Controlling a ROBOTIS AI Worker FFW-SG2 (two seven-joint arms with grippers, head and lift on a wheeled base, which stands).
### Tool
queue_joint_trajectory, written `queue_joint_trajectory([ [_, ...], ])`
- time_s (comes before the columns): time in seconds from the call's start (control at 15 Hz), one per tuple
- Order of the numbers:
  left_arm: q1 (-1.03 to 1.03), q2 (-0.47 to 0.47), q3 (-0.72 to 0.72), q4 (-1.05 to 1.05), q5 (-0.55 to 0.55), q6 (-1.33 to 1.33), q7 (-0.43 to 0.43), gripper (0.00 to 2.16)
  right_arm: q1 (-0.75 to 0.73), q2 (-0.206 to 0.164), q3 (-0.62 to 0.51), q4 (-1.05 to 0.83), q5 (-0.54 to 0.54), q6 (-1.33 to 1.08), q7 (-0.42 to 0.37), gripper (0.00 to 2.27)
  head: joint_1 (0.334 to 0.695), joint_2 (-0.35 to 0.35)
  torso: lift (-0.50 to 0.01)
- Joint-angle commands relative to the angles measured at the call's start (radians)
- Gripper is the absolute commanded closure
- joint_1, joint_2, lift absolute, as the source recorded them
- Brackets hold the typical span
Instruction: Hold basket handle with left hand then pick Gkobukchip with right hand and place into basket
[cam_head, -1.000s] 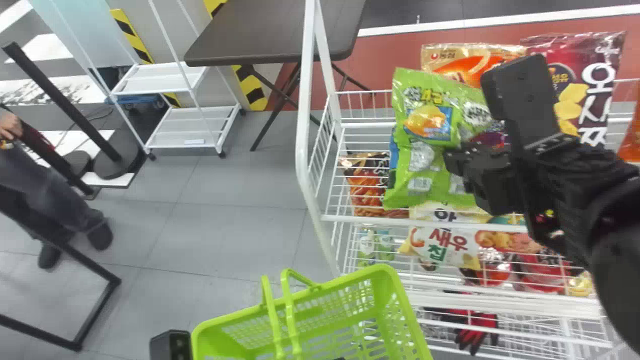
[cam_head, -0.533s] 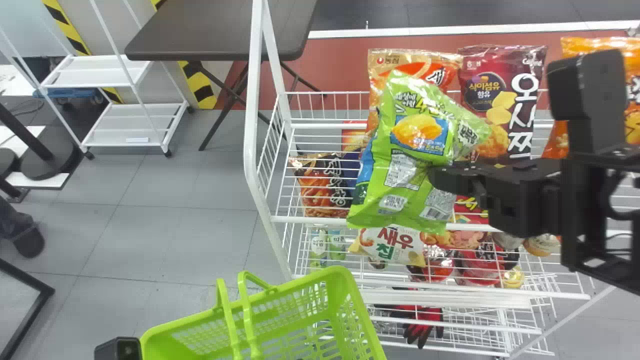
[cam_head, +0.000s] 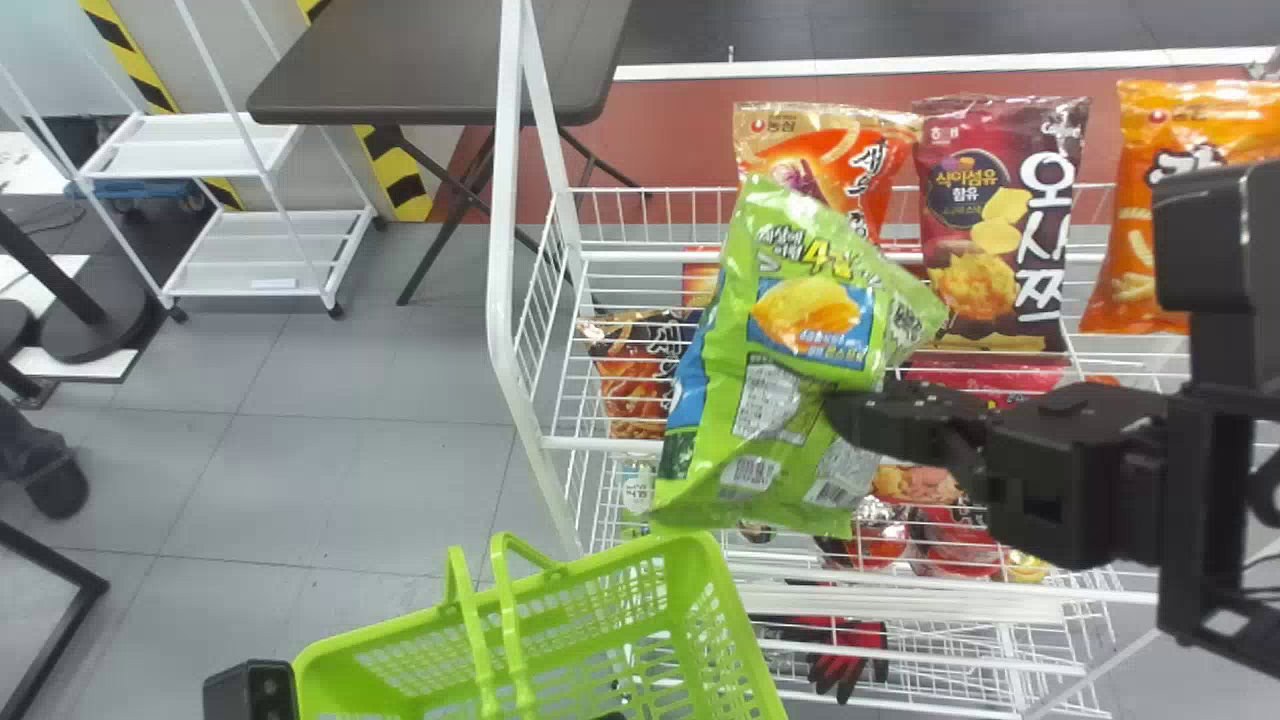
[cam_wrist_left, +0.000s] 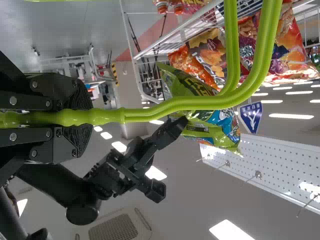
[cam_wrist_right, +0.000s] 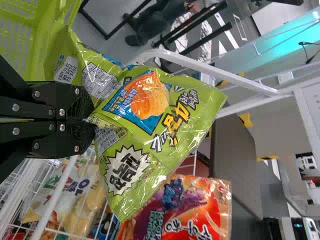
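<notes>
My right gripper (cam_head: 850, 415) pinches the green Gkobukchip bag (cam_head: 760, 460), which hangs between the rack and the basket, its lower edge near the basket's far rim. In the right wrist view the fingers of my right gripper (cam_wrist_right: 92, 120) are closed on the crumpled back of the bag (cam_wrist_right: 165, 115). The green basket (cam_head: 400, 650) stands at the bottom of the head view, where my left gripper (cam_head: 250, 690) is at its left side. In the left wrist view my left gripper (cam_wrist_left: 75, 118) clamps the green handle (cam_wrist_left: 175, 106).
A white wire rack (cam_head: 560, 440) holds upright snack bags, among them a dark red bag (cam_head: 990, 230) and an orange one (cam_head: 1150, 220). Red and black gloves (cam_head: 845, 660) lie low on it. A brown table (cam_head: 430, 60) stands behind, left of the rack.
The view has swung right. My right gripper has drawn the bag leftward away from the rack's bags and brought it closer to the basket. The left gripper keeps its hold.
</notes>
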Motion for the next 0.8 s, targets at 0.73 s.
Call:
queue_joint_trajectory([
  [0.73,0.007,0.002,0.011,-0.025,0.063,0.02,-0.011,2.15,0.036,-0.009,0.39,0.231,0.158,0.002,-0.01,2.25,0.695,0.35,0.0],
])
